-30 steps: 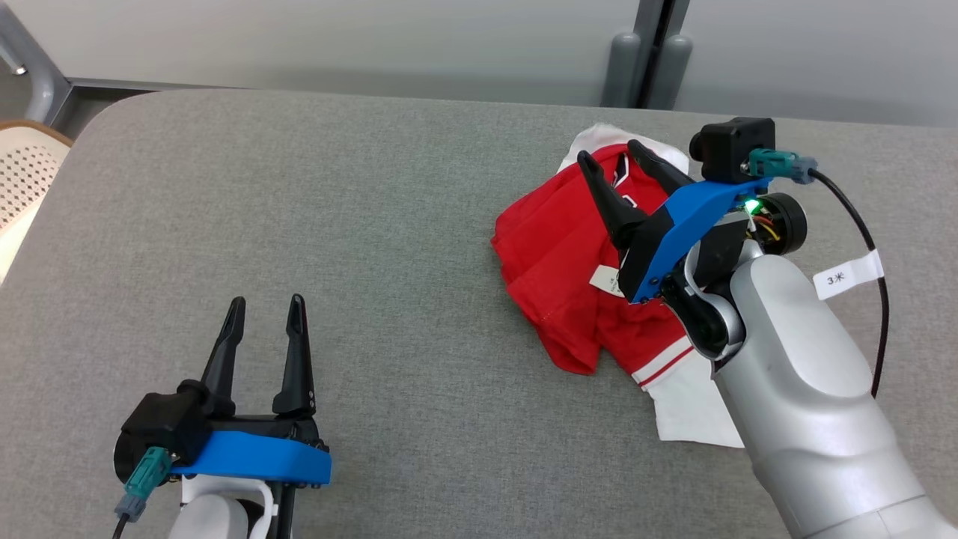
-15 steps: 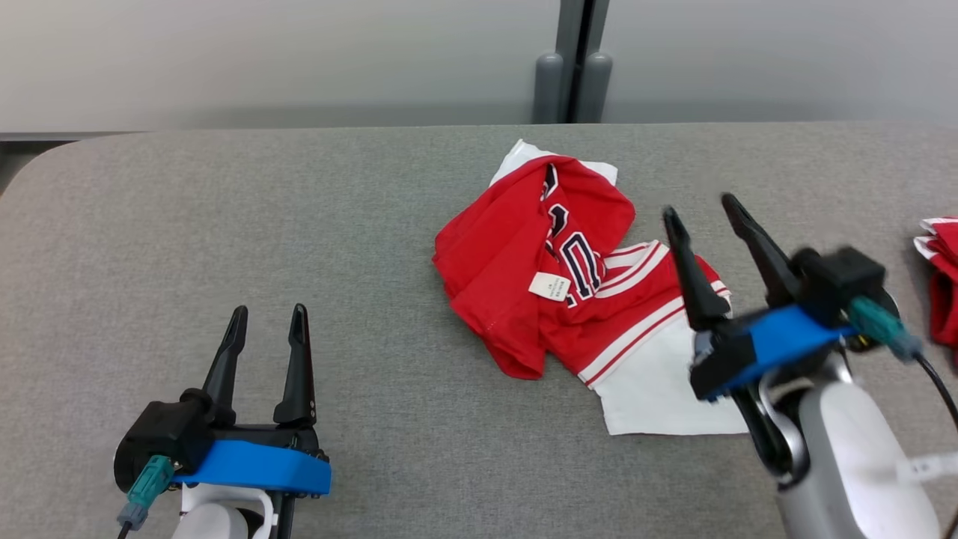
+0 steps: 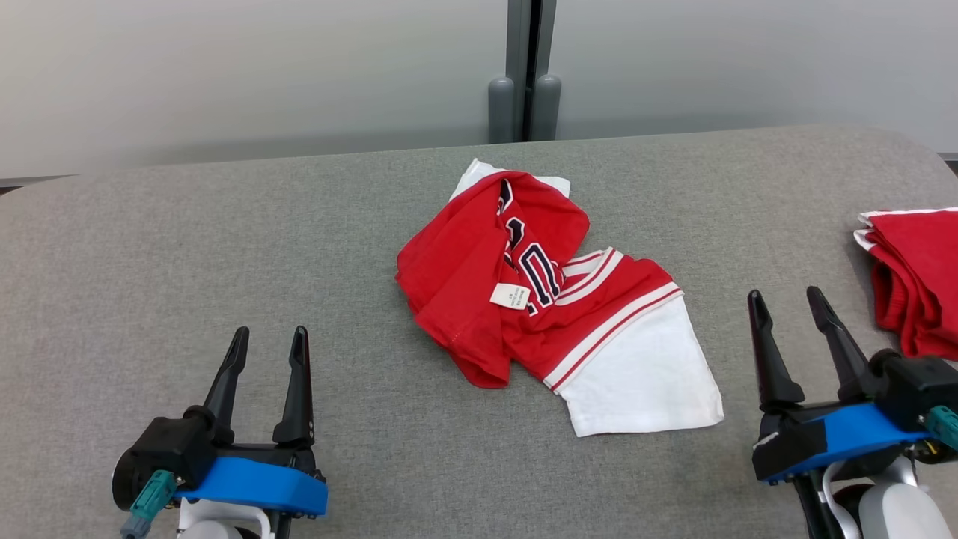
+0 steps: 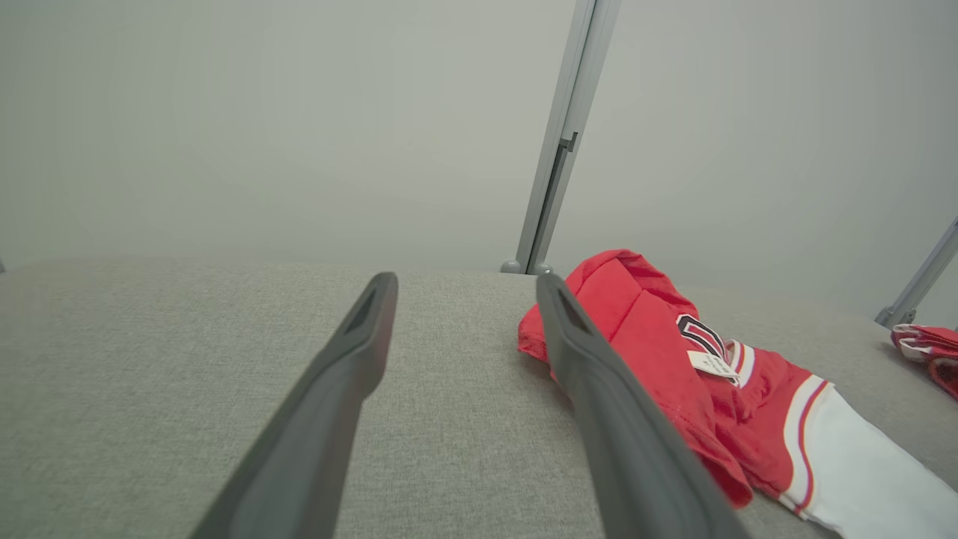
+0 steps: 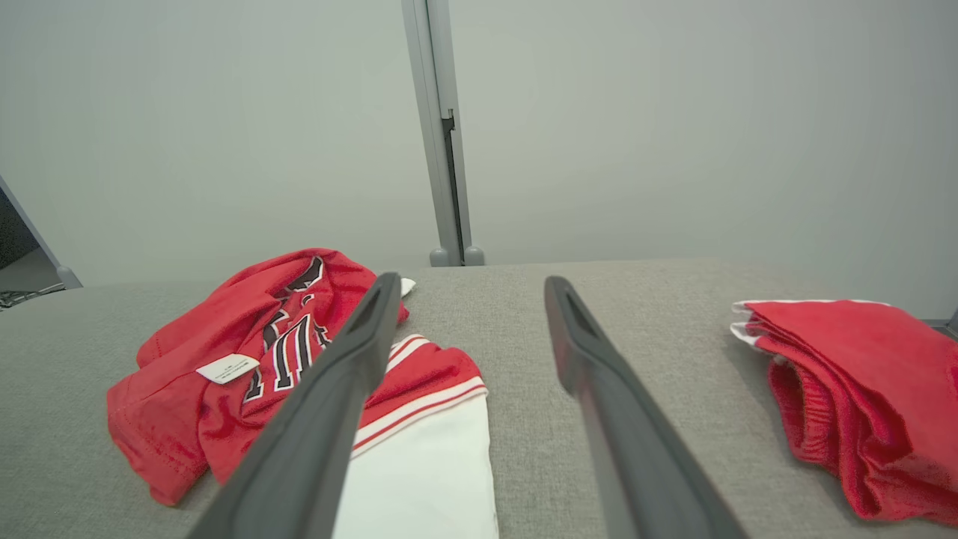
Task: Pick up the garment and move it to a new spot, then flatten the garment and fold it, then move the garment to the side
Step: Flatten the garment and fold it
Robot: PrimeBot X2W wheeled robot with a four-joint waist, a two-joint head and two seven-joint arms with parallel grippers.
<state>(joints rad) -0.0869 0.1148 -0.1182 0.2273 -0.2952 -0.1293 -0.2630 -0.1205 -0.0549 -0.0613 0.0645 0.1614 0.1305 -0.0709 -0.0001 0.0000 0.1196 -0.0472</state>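
The garment (image 3: 539, 299) is a crumpled red and white jersey with dark numbers and a white tag, lying in the middle of the grey table (image 3: 150, 247). It also lies right of the fingers in the left wrist view (image 4: 673, 367) and left of centre in the right wrist view (image 5: 247, 352). My left gripper (image 3: 268, 340) rests open at the lower left, well away from the garment. Open and empty too, my right gripper (image 3: 786, 303) sits at the lower right, a short way right of the white sleeve.
A second red and white garment (image 3: 917, 269) lies folded at the table's right edge, also seen on the right of the right wrist view (image 5: 861, 382). A grey wall with an upright post (image 3: 525, 71) stands behind the table.
My right gripper has let go of the garment and drawn back to the lower right. The head camera has turned, so the garment now sits in the middle. The left arm moved a little.
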